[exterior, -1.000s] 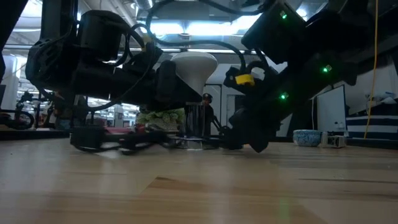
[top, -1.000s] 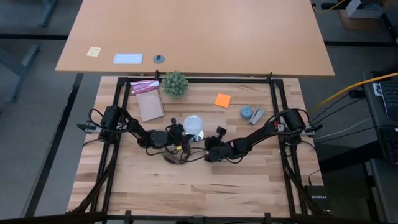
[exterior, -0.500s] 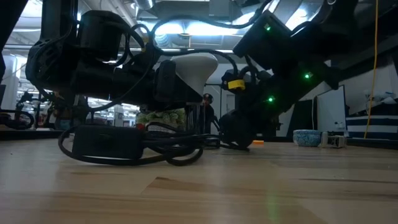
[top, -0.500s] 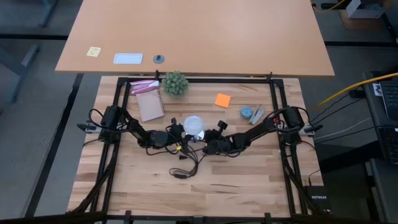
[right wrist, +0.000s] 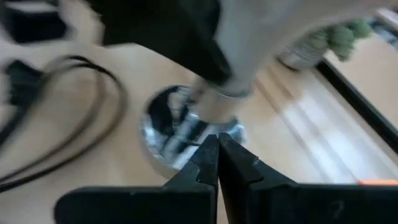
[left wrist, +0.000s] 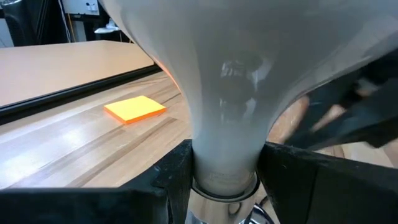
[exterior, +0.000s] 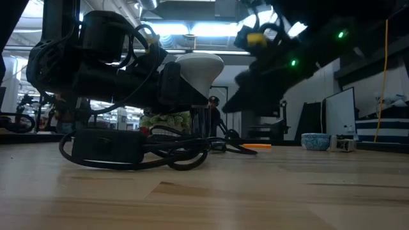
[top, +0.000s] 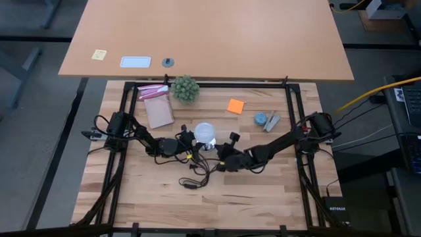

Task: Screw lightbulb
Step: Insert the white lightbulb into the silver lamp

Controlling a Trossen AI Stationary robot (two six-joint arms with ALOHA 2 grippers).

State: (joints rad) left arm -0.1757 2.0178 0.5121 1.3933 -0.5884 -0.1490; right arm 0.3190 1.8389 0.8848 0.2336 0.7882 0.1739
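The frosted white lightbulb (top: 205, 131) stands globe up at the table's middle, and my left gripper (top: 196, 141) reaches in from the left and is shut on it. Under its silvery screw end (right wrist: 214, 107) lies the round silver socket disc (right wrist: 166, 134); whether the thread is in the socket, I cannot tell. The socket's black cord (top: 197, 172) loops on the table toward the near edge, with its switch box (exterior: 105, 145) lying flat. My right gripper (top: 218, 164) hovers shut and empty just near-right of the bulb, raised off the table (exterior: 230, 107). My left gripper pinches the bulb's narrow neck (left wrist: 224, 146), just above the metal screw end (left wrist: 224, 186), between its two fingers (left wrist: 171, 171). The fingers lie level, coming from the table's left. The bulb stays upright, globe up, screw end pointing down at the socket.
A spiky green ball plant (top: 185, 88) and a brown-and-pink booklet (top: 156, 105) sit at the far left. An orange sticky note (top: 235, 105) and a small blue dish with a clip (top: 266, 120) lie at the far right. Black frame rails (top: 293, 118) border the board.
My right gripper, shut throughout, has risen from the table beside the socket and tipped its fingers a little up. The cord and its switch box, bunched under the grippers before, now lie spread out toward the near edge. The bulb and my left gripper have kept still.
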